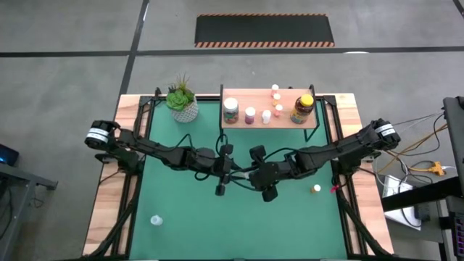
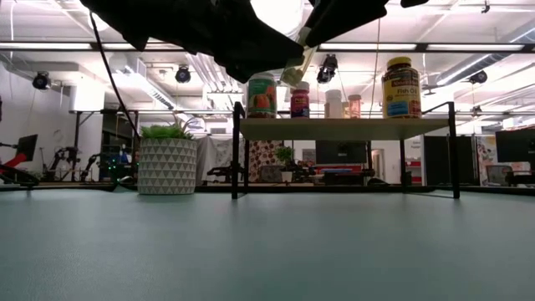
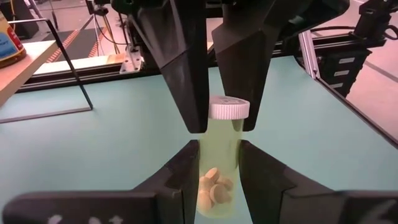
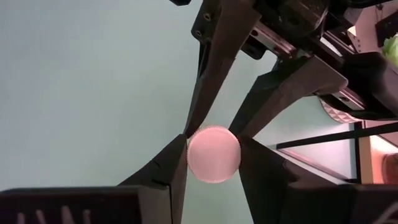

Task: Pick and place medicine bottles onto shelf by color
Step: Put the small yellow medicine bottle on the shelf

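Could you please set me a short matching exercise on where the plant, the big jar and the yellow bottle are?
Things:
1. plant
2. jar
3. yellow bottle

Places:
A. held in the air
B. on the table, beside the shelf
C. on the shelf

Pairs: 1-B, 2-C, 3-A

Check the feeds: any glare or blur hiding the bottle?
Low view: ceiling lights backlight the arms into silhouettes, the bottle barely showing. Right wrist view: the cap is washed out pinkish, its edge soft. Left wrist view: bottle evenly lit, pills visible.
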Available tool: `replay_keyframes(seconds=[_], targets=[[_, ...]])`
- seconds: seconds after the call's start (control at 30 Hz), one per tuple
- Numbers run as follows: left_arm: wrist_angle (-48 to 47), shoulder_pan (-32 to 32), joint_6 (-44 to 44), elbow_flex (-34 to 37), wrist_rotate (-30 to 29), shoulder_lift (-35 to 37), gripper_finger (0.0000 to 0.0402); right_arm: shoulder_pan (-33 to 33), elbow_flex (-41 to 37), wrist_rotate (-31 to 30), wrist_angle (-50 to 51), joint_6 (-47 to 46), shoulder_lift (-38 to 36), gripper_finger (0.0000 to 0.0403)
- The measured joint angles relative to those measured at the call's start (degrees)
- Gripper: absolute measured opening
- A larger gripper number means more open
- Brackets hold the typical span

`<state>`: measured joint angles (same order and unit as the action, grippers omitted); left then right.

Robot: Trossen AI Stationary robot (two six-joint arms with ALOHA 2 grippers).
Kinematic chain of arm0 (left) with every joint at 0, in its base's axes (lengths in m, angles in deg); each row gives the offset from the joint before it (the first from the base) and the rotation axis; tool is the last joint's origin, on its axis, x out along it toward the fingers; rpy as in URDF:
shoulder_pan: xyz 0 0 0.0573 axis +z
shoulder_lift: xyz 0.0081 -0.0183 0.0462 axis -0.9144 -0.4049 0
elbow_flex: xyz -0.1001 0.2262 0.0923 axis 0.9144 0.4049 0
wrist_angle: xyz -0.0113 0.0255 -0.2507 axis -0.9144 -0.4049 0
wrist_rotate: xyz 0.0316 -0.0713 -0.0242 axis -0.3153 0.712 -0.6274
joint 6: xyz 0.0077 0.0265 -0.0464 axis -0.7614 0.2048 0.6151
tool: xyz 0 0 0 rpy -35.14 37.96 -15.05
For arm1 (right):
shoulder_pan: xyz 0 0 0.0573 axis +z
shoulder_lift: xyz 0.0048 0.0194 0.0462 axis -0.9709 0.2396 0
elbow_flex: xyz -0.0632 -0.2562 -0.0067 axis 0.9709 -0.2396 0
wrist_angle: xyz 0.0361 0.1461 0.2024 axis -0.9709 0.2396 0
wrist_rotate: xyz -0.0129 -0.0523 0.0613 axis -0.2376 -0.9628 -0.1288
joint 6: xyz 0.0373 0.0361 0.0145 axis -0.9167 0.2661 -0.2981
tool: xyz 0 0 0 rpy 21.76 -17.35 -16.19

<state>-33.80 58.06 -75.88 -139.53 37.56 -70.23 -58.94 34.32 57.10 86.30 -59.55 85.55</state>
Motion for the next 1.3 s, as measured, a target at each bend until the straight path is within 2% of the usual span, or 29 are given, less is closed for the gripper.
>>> replay_keyframes(seconds=[0.13, 0.37, 0.5, 0.6, 0.73, 0.93, 1.1, 1.3], targets=[[0.0, 0.02, 0.01, 0.0, 0.0, 0.21, 0.011, -0.05, 0.02, 0.35, -0.07, -0.51, -0.03, 0.0118], [-0.77, 0.07, -2.53, 0.13, -0.04, 1.25, 0.0183, -0.43, 0.02, 0.64, 2.16, -2.58, -0.62, 0.0118], [-4.01, 0.1, -6.74, 0.44, -0.08, 4.31, 0.0205, -1.91, 3.07, 0.71, 9.31, -7.2, -1.27, 0.0113], [-6.22, 0.19, -10.08, 0.53, -0.75, 7.43, 0.021, -4.51, 8.38, 0.69, 18.73, -13.44, -1.24, 0.0113], [-6.81, 0.17, -12.69, 0.7, -4.41, 12.17, 0.021, -9.8, 16.96, 1.36, 32.36, -20.93, -0.72, 0.0113], [-6.87, 0.22, -13.86, 1.08, -6.05, 17.79, 0.021, -19.32, 25.72, 2.39, 46.41, -27.48, -1.3, 0.0113], [-5.77, 0.22, -13.84, 3.87, -6.18, 21.24, 0.021, -27.15, 24.95, 2.36, 48.48, -30.16, -2.75, 0.0111], [-1.66, 0.22, -13.56, 7.95, -8.1, 24.24, 0.021, -32.79, 20.99, 2.55, 47.27, -31.31, -2.62, 0.0114]])
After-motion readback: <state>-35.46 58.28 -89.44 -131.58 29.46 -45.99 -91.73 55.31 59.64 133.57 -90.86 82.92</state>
